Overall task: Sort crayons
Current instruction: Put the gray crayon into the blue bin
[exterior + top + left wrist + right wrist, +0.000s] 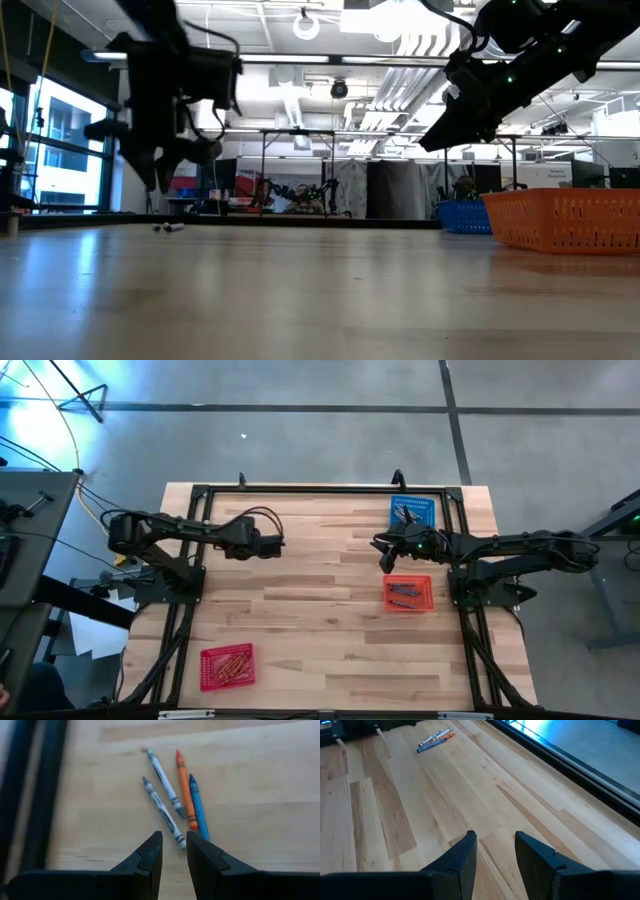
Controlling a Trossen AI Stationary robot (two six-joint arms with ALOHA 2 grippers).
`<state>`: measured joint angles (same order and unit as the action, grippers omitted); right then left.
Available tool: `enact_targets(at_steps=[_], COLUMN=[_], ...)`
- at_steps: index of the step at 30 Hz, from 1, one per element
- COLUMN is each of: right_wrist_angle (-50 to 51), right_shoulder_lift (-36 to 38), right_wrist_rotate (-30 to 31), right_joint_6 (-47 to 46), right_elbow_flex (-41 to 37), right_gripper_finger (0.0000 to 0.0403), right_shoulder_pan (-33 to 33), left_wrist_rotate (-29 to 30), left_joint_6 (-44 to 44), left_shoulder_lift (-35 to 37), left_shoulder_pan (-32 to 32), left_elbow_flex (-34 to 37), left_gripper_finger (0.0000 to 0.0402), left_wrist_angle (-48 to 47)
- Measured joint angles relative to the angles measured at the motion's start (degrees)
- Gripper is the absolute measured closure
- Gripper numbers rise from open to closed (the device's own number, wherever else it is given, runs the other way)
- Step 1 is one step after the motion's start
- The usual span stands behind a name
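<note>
Crayons, four thin paper-wrapped wax sticks (172, 795), lie loose on the pale wooden bench near its far edge, toward the far left corner. Directly above them hangs the left claw (174, 851), its two dark fingers narrow, with only a small gap, and holding nothing. Two sticks are grey-white, one orange (185, 790), one blue (198, 807); the orange and blue touch along their sides. I judge them light, stiff, easy to roll and to snap, so grip one across its middle. The right claw (494, 851) waits empty, fingers apart, near the right edge between the blue perforated plastic basket (412, 511) and the red one (408, 593).
</note>
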<state>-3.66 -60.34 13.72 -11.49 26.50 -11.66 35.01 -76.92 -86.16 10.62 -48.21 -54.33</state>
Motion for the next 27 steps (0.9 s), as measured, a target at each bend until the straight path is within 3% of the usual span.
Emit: enact_targets(at_steps=[9, 20, 27], right_wrist_angle=[0.04, 0.02, 0.02], right_shoulder_lift=[0.0, 0.0, 0.0], right_wrist_rotate=[0.02, 0.0, 0.0], right_joint_6=[0.0, 0.0, 0.0], right_elbow_flex=[0.02, 0.02, 0.02], right_gripper_finger=[0.0275, 0.0275, 0.0275], right_shoulder_pan=[0.02, 0.0, 0.02], left_wrist_rotate=[-2.82, -5.25, -11.1], left_joint_6=[-0.43, -1.47, -1.43], left_shoulder_lift=[8.5, 8.13, 7.99], left_shoulder_pan=[3.07, 8.24, 11.94], left_elbow_flex=[12.84, 13.1, 13.1], left_gripper_finger=[0.0328, 0.0328, 0.0328], left_wrist_angle=[19.19, 20.04, 20.02])
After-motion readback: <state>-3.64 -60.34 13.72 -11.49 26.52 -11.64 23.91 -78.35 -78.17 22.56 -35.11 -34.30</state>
